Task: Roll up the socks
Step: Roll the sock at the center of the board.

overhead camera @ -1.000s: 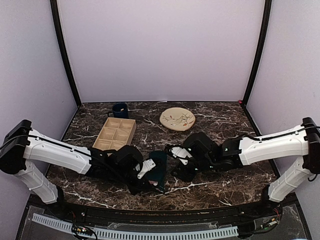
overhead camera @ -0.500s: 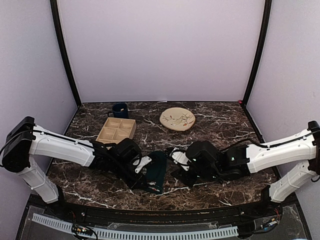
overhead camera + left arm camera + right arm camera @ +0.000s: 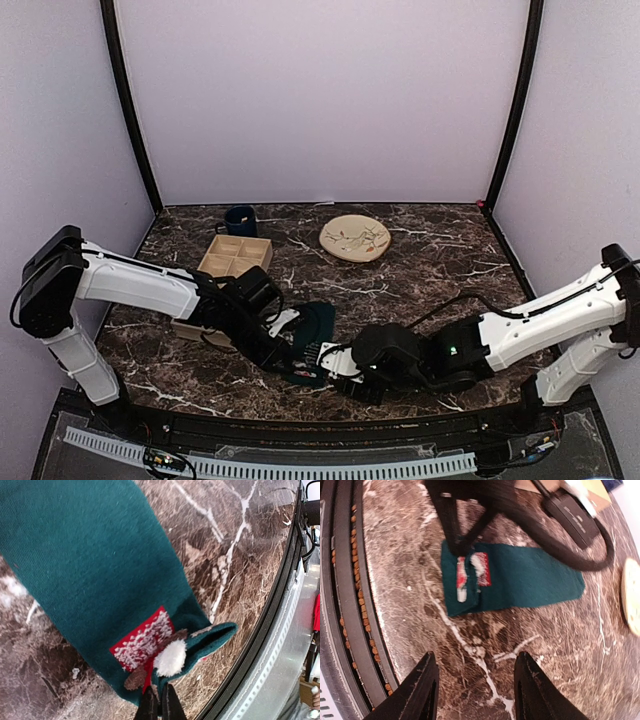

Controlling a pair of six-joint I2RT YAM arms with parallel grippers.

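Note:
A dark teal-green sock (image 3: 316,333) lies flat on the marble near the front edge. Its cuff end carries a red patch, a white pom-pom and brown bits (image 3: 150,642). My left gripper (image 3: 160,702) is shut on the cuff edge of this sock (image 3: 100,570), lifting a small fold of it. It also shows as a dark shape at the cuff (image 3: 457,545) in the right wrist view. My right gripper (image 3: 477,660) stands open, low over bare marble, just short of the sock (image 3: 530,580). In the top view it (image 3: 338,362) sits right beside the cuff. Nothing is between its fingers.
A wooden compartment tray (image 3: 236,258) sits behind the left arm, which partly covers it. A dark blue mug (image 3: 240,220) stands at the back left and a patterned plate (image 3: 355,238) at the back middle. The table's black front rim (image 3: 272,630) runs close to the cuff.
The right arm has swung forward and left, down to the near edge beside the sock's cuff. The left arm has shifted a little and still pinches the cuff.

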